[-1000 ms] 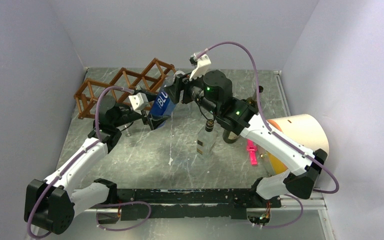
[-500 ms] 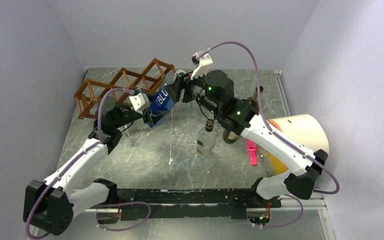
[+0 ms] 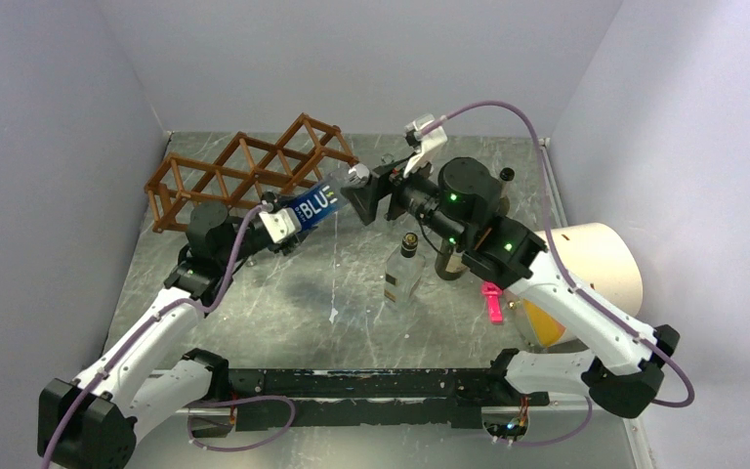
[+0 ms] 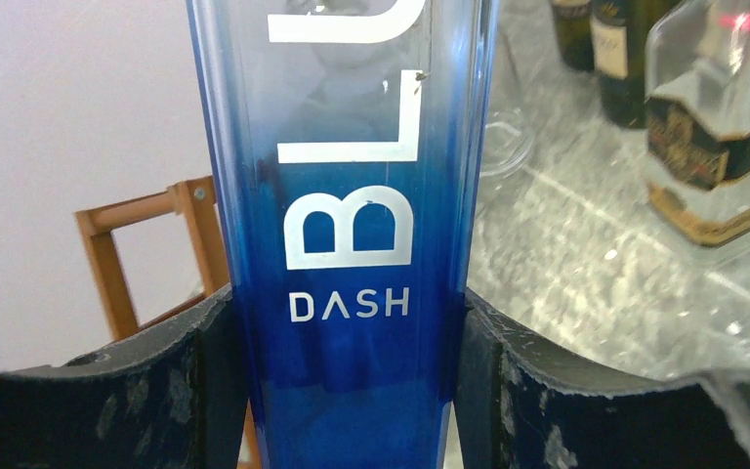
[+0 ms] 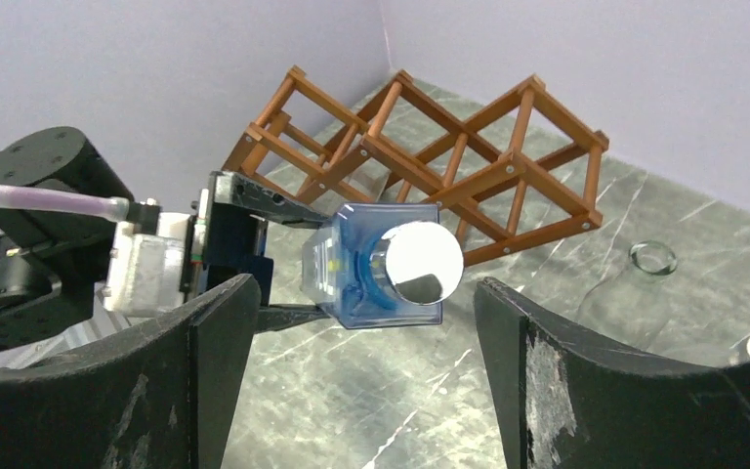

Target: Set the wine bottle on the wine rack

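The wine bottle (image 3: 317,203) is a square blue one marked "BLU" with a silver cap (image 5: 424,262). It hangs tilted above the table, base toward the left arm, in front of the wine rack (image 3: 244,168). My left gripper (image 3: 290,216) is shut on its lower body, and both pads (image 4: 200,386) press the blue glass (image 4: 352,293). My right gripper (image 3: 365,195) stands open just past the cap end, its fingers (image 5: 210,376) well apart and touching nothing. The reddish-brown lattice rack (image 5: 430,156) lies beyond the bottle near the back left wall.
A clear bottle with a dark label (image 3: 404,271) and a dark bottle (image 3: 449,259) stand mid-table under the right arm. A pink tool (image 3: 493,303) and a beige cone (image 3: 596,256) lie at the right. An empty glass (image 5: 652,258) stands near the rack.
The left gripper has shut on the bottle's base. The right gripper has let go of the neck, opened and drawn back to the right. The bottle now lies flatter, held by the left alone.
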You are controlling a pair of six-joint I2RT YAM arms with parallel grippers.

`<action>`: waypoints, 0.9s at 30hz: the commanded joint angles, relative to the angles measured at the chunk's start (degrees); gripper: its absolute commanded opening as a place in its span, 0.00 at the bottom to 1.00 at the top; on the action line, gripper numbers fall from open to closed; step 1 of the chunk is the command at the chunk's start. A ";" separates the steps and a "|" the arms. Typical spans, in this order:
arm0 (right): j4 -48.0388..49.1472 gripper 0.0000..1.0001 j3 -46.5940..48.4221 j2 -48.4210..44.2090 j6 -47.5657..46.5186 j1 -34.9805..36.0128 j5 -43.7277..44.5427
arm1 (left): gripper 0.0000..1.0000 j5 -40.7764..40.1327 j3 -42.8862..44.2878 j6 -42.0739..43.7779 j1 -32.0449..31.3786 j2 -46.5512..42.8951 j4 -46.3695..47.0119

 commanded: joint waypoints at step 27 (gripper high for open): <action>-22.16 0.90 16.85 14.02 -12.19 2.51 -4.48 | 0.07 -0.09 5.90 52.44 0.09 -7.33 -1.36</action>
